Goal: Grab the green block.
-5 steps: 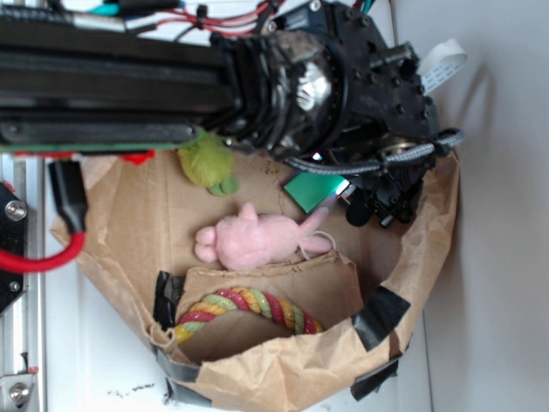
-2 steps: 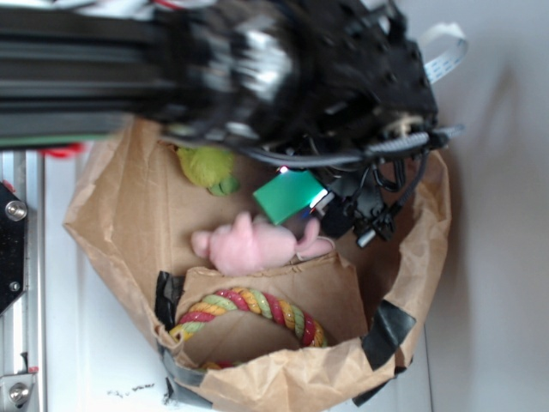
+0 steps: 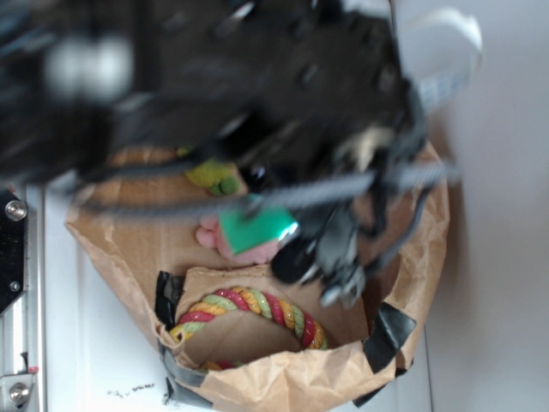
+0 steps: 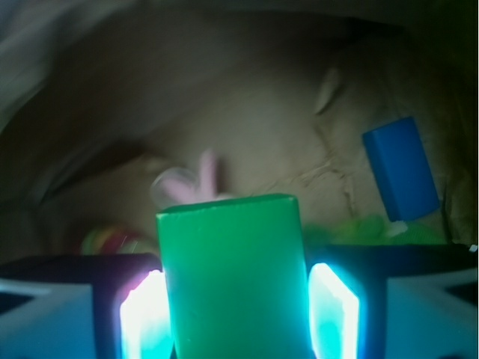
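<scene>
The green block (image 4: 232,277) fills the middle of the wrist view, upright between the two glowing pads (image 4: 142,318) of my gripper (image 4: 236,318), which is shut on it. In the exterior view the green block (image 3: 256,230) hangs above the floor of the paper bag, held at its right end by the blurred gripper (image 3: 302,240). It covers most of the pink plush (image 3: 208,233) beneath it. The blurred black arm hides the upper half of that view.
The brown paper bag (image 3: 420,249) walls in everything. Inside lie a yellow-green plush (image 3: 214,176), a striped rope ring (image 3: 249,305) in a cardboard pocket, and a blue block (image 4: 400,168) on the bag floor, seen only in the wrist view.
The gripper has carried the green block left and down in the exterior view, off the bag floor and over the pink plush. The arm now blurs across more of the frame.
</scene>
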`<control>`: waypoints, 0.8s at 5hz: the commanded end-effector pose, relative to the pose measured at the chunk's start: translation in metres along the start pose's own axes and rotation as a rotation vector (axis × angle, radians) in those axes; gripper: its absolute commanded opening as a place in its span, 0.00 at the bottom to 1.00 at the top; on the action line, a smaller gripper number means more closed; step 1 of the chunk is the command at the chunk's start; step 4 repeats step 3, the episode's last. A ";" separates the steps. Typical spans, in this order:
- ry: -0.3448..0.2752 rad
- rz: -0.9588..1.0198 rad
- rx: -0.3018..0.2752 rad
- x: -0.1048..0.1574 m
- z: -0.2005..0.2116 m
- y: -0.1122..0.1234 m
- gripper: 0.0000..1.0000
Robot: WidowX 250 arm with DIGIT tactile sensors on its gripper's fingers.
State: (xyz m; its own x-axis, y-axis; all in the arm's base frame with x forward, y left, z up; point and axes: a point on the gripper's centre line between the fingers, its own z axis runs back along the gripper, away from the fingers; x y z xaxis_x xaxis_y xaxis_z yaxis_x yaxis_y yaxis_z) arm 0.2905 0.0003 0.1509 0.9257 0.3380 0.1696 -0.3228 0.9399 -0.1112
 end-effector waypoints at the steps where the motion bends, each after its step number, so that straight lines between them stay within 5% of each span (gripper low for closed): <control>1: -0.115 -0.243 0.009 -0.002 0.048 -0.007 0.00; 2: -0.068 -0.265 0.018 0.002 0.055 -0.001 0.00; 4: -0.106 -0.238 0.060 0.001 0.051 -0.001 0.00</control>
